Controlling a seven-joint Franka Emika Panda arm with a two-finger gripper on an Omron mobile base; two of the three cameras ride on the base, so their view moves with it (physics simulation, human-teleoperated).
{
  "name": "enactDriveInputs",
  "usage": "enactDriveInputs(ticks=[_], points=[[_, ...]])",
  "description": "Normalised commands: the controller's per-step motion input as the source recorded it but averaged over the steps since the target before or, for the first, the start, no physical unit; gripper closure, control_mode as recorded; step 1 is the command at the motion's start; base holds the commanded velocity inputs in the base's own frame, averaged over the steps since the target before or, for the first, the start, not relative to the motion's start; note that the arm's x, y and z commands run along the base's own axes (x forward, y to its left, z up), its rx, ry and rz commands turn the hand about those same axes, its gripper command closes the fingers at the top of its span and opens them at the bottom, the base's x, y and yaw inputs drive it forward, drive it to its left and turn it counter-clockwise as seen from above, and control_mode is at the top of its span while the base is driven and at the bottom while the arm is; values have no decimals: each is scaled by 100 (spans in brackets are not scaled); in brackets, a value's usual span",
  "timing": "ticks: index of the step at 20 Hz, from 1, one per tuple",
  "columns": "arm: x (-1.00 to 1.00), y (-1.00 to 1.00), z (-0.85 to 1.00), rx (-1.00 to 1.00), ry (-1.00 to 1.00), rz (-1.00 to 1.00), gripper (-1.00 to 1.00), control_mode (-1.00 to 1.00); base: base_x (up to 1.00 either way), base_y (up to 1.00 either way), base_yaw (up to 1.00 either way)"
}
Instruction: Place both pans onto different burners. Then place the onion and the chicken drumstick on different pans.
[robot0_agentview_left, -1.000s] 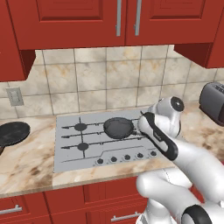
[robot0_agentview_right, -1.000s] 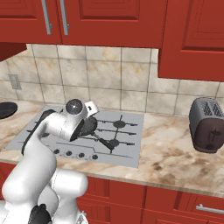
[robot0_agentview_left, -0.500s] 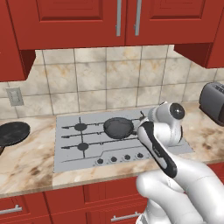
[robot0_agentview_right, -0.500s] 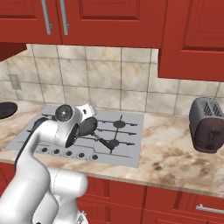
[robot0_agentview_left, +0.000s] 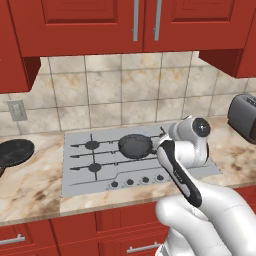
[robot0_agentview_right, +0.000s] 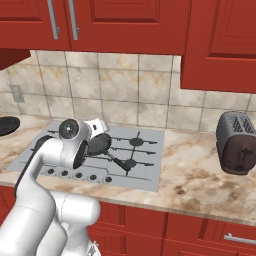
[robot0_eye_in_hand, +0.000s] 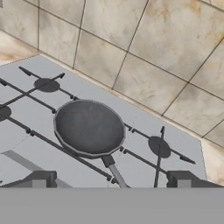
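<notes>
Small grey pan (robot0_eye_in_hand: 89, 127): sitting flat on the cooktop (robot0_agentview_left: 80, 172), over its middle burner.
Gripper (robot0_eye_in_hand: 111, 179): jaws spread wide and empty, above the pan's handle (robot0_eye_in_hand: 114, 172).
Black pan (robot0_agentview_left: 15, 151): on the counter, well left of the cooktop.
Toaster (robot0_agentview_right: 238, 142): far right of the cooktop.

We're counting 2 pans: smaller dark-grey one (robot0_agentview_left: 135, 146) on the middle burner of the cooktop (robot0_agentview_left: 80, 177), wider black one (robot0_agentview_left: 15, 151) on the counter (robot0_agentview_left: 30, 200) at far left. We're seeing 3 bare burner caps w/ certainty — 2 on the left (robot0_agentview_left: 92, 145) (robot0_agentview_left: 95, 167), 1 at back right (robot0_agentview_right: 137, 142); a 4th at front right (robot0_agentview_right: 131, 163) is probably there, half hidden by the pan handle. We're counting 5 knobs (robot0_agentview_left: 145, 179) approx., 1 toaster (robot0_agentview_right: 237, 142), 1 wall outlet (robot0_agentview_left: 17, 110), 2 cabinet handles (robot0_agentview_left: 146, 20).
</notes>
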Motion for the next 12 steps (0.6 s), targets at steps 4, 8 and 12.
enactDriveInputs(ticks=[4, 8, 12], points=[[0, 0, 4, 0, 0, -2, -100, -100, 0, 0, 0], [-4, -3, 0, 0, 0, 0, -100, -100, 0, 0, 0], [-5, -1, 0, 0, 0, 0, -100, 100, 0, 0, 0]])
